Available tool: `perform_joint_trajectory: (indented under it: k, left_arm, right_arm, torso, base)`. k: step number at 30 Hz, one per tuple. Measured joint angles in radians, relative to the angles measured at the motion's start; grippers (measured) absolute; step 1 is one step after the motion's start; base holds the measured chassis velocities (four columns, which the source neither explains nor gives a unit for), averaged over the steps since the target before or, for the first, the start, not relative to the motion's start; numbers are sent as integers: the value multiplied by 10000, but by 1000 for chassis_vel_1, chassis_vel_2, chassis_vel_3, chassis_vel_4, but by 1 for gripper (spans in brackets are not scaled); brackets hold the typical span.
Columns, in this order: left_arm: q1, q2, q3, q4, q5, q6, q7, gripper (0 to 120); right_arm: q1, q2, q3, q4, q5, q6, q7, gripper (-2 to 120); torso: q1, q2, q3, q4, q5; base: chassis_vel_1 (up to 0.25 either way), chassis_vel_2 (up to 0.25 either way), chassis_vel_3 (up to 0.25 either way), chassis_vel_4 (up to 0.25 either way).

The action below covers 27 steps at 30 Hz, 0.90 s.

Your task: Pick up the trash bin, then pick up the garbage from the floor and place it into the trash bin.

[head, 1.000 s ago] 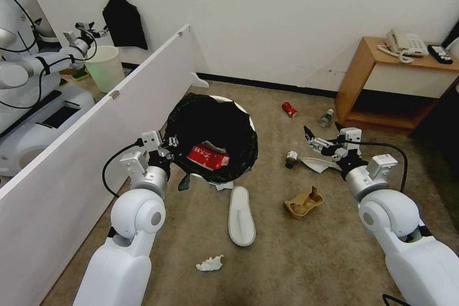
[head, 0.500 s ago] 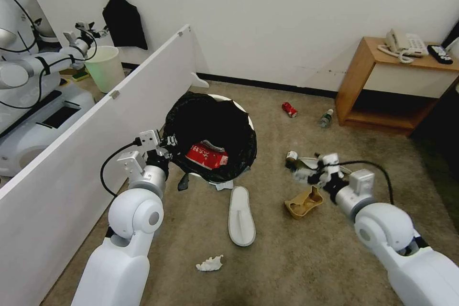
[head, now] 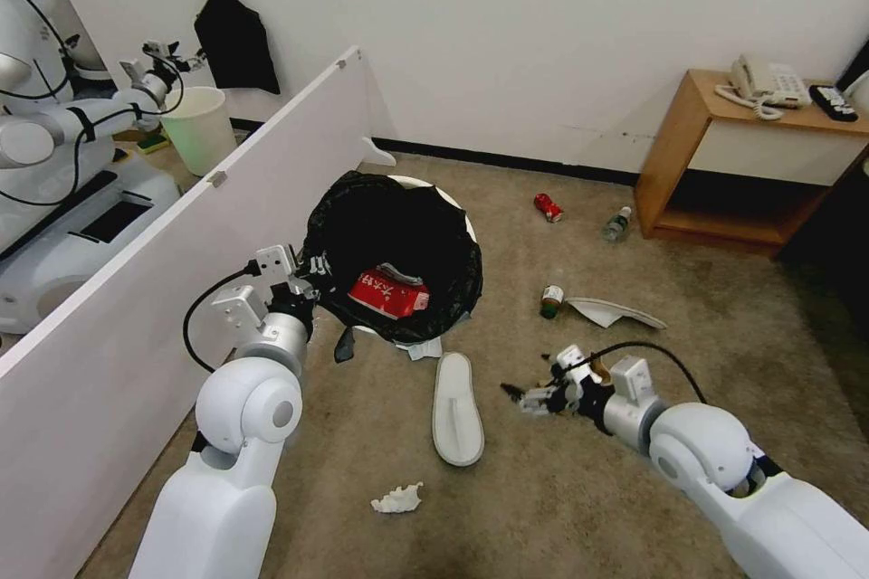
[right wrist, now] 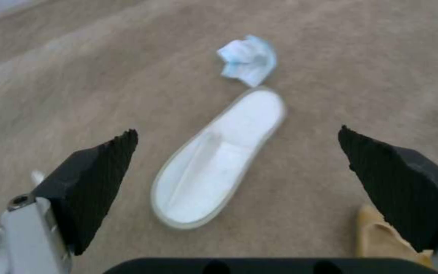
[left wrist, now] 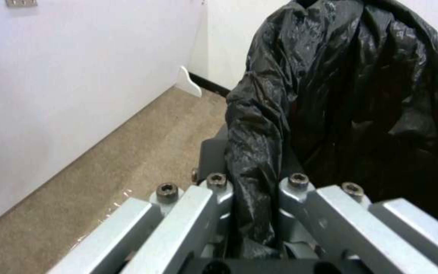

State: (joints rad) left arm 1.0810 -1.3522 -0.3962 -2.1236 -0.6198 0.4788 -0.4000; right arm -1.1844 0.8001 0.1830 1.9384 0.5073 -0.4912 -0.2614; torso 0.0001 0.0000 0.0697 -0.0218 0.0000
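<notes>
The trash bin (head: 450,219), white with a black bag (left wrist: 340,95) over its rim, is held tilted above the carpet with a red snack packet (head: 389,294) inside. My left gripper (head: 310,275) is shut on the bag-covered rim (left wrist: 253,198). My right gripper (head: 527,398) hangs open just right of a white slipper (head: 457,409). In the right wrist view that slipper (right wrist: 219,160) lies between the spread fingers (right wrist: 97,171), with a blue-white tissue (right wrist: 248,59) past its tip and a brown cardboard cup holder (right wrist: 381,236) by one finger. A second slipper (head: 615,312), a small bottle (head: 549,298), a red can (head: 547,206), another bottle (head: 617,223) and a white tissue (head: 396,498) lie around.
A white partition board (head: 181,226) runs along my left side. Behind it stand another robot (head: 54,136) and a pale cream-green bin (head: 199,127). A wooden side table (head: 688,136) with a phone sits at the back right against the wall.
My right arm has swung down and leftward, from above the far slipper and small bottle to beside the near slipper. The left gripper and bin have shifted slightly left.
</notes>
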Motion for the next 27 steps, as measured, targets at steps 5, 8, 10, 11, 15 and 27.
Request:
perform_joint_trajectory:
  k: [5,8,10,11,15,27]
  left_arm:
    - [-33,-93,49,54,21,0,2,4]
    - [-33,-165,87,88,54,-3,10,4]
    - [-18,-209,92,112,89,-15,25,4]
    - [-18,-209,92,112,89,-15,25,4]
    - [-7,-245,76,152,123,-41,37,4]
    - [-19,-343,89,280,190,-103,59,4]
  right_arm:
    - [66,-144,-481,-483,-931,1132,-1463,100]
    - [146,-136,-610,-843,-1565,2066,-2463,100]
    - [260,-47,-618,-1217,-2131,3068,-3638,100]
    - [260,-47,-618,-1217,-2131,3068,-3638,100]
    - [498,129,-618,-1677,-2842,4012,-4968,100]
    - [1164,556,-1401,-2419,-3466,4254,-5238,100]
  torso:
    - [0,0,0,-1,0]
    - [0,0,0,0,0]
    - [0,0,0,0,1]
    - [0,0,0,0,1]
    - [0,0,0,0,0]
    - [0,0,0,-1,0]
  base:
    - [0,0,0,0]
    - [0,0,0,0]
    - [0,0,0,0]
    - [0,0,0,0]
    - [0,0,0,0]
    - [0,0,0,0]
